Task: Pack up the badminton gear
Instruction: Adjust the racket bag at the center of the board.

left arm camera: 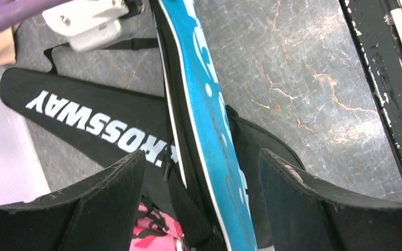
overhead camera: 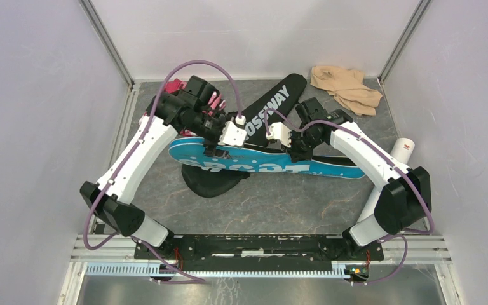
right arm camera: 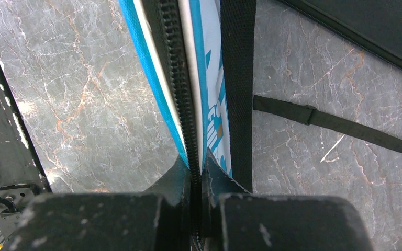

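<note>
Blue cover point(overhead camera: 267, 166) lies across black cover point(overhead camera: 273, 105), over its wide near end. Right gripper point(right arm camera: 196, 180) pinched tight on blue cover's zipper edge, right of black cover. Left gripper point(left arm camera: 201, 164) jaws wide apart, straddling blue cover above black cover, gaps both sides. Tube point(overhead camera: 401, 149) far right of black cover.

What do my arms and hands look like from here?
The left arm and right arm have white shells with black joints. Purple cables loop along each to a white wrist block. The left hand and right hand have matte black, scuffed fingers.
</note>
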